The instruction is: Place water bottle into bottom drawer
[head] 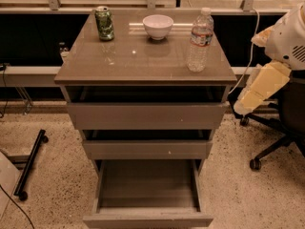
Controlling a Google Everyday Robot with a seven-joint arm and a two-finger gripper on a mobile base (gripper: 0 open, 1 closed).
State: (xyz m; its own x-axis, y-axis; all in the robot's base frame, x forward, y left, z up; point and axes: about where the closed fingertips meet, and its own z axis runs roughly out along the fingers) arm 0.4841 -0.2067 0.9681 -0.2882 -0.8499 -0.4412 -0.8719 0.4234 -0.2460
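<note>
The gripper (242,107) hangs off to the right of the table (143,63), past its right edge and higher than the tabletop, at the end of a cream-coloured arm segment (262,86) that slants down from a white housing (291,38). It holds nothing; it is open. It is well apart from the water bottle (200,41).

The water bottle stands upright on the table close to the right edge, nearer the front right corner than the back one. It is clear plastic with ribbed walls, a white cap on a narrow neck, and a white-and-red label band around its upper body. The brown tabletop shows through its lower half.

A white bowl (157,26) sits near the middle of the back edge, to the left of the bottle and apart from it. A green soda can (104,24), shorter than the bottle, stands upright by the back left corner.

Below the tabletop, the bottom drawer (147,220) is pulled far out, its grey interior open to view. The two shallower drawers (147,116) above it are slid out only slightly. An office chair (279,128) stands on the speckled floor behind the arm.
</note>
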